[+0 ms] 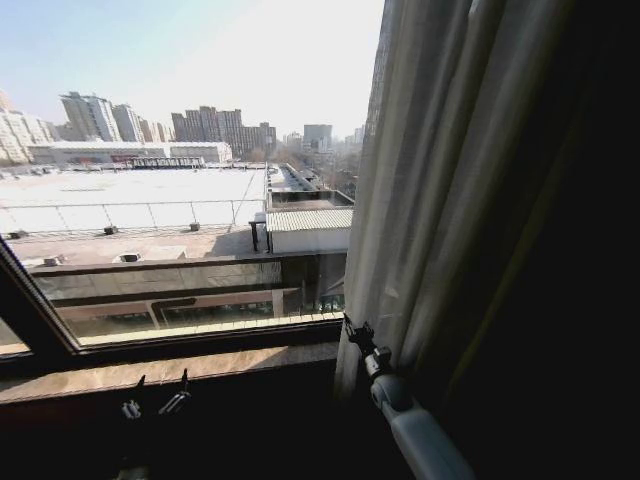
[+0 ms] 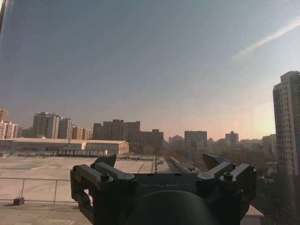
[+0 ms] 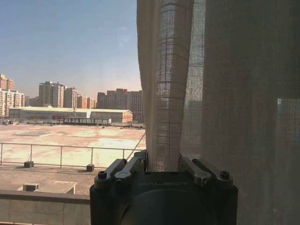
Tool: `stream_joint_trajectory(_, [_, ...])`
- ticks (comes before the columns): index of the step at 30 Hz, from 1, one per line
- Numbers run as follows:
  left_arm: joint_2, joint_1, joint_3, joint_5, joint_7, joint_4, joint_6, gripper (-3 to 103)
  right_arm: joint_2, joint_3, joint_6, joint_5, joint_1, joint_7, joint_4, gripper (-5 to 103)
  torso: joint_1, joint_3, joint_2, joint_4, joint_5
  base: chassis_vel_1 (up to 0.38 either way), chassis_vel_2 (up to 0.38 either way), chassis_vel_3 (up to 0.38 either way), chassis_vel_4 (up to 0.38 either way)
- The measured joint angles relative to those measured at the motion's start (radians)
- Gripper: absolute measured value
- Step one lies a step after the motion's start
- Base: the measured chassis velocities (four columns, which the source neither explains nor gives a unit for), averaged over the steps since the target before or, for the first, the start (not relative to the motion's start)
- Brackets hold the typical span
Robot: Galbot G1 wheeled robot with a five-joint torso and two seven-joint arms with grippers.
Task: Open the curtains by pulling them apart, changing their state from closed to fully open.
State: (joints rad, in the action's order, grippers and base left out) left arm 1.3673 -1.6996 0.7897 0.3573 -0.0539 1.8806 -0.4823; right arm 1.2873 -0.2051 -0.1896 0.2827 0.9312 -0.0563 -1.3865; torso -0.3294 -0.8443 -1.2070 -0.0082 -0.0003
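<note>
The right-hand sheer curtain [image 1: 420, 190] is hanging bunched in pleats on the robot's right of the window [image 1: 170, 200], with most of the glass already bared, so the pulling-apart step is looking well advanced on this side. The right claw [image 1: 357, 333] is reaching forward and up from the lower right, its pale forearm slanting toward the curtain's inner edge just above the window sill [image 1: 150, 372]. In the right wrist view, the right claw [image 3: 161, 164] is closing on a narrow fold of the sheer fabric [image 3: 168, 84], which is running down between its fingers [image 3: 123, 169]; the jaws are standing only a little apart around that fold. The next move, as a judgement, is calling for a steady sideways drag toward the robot's right while keeping the grip, since thin fabric could slip free. The left claw [image 1: 155, 400] is waiting low in front of the sill, and in the left wrist view the left claw [image 2: 161, 180] is standing wide open, holding nothing and facing the skyline.
</note>
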Motion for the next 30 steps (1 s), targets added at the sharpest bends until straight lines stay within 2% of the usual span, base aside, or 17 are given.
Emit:
stream_joint_trajectory(2, [0.0, 0.0, 0.0, 0.0, 0.0, 0.0, 0.0, 100, 0.002, 0.001, 0.0, 0.01, -0.002, -0.001, 0.0, 24, 0.0, 0.0, 0.0, 0.0001, 0.0001, 0.0, 0.0, 0.0, 0.0])
stream_joint_trajectory(6, [0.0, 0.0, 0.0, 0.0, 0.0, 0.0, 0.0, 100, 0.006, 0.002, 0.001, 0.022, -0.006, 0.017, 0.003, 3, 0.0, 0.0, 0.0, 0.0001, -0.0001, 0.0, 0.0, 0.0, 0.0])
stream_joint_trajectory(8, [0.0, 0.0, 0.0, 0.0, 0.0, 0.0, 0.0, 100, 0.006, 0.002, 0.0, 0.027, -0.008, 0.026, 0.005, 3, 0.0, 0.0, 0.0, 0.0001, 0.0, 0.0, 0.0, 0.0, 0.0])
stream_joint_trajectory(12, [0.0, 0.0, 0.0, 0.0, 0.0, 0.0, 0.0, 100, 0.009, -0.005, -0.009, 0.048, -0.008, 0.102, 0.016, 0, 0.0, 0.0, 0.0, 0.0, 0.0, 0.0, 0.0, 0.0, 0.0])
stream_joint_trajectory(23, [0.0, 0.0, 0.0, 0.0, 0.0, 0.0, 0.0, 100, 0.021, -0.001, -0.014, 0.057, -0.012, 0.121, 0.036, 0, 0.0, 0.0, 0.0, 0.0002, 0.0, -0.026, -0.029, 0.02, 0.02])
stream_joint_trajectory(30, [0.0, 0.0, 0.0, 0.0, 0.0, 0.0, 0.0, 100, 0.014, -0.004, -0.02, 0.06, -0.01, 0.147, 0.041, 0, 0.0, 0.0, 0.0, 0.0002, -0.0001, -0.145, -0.147, 0.15, 0.154])
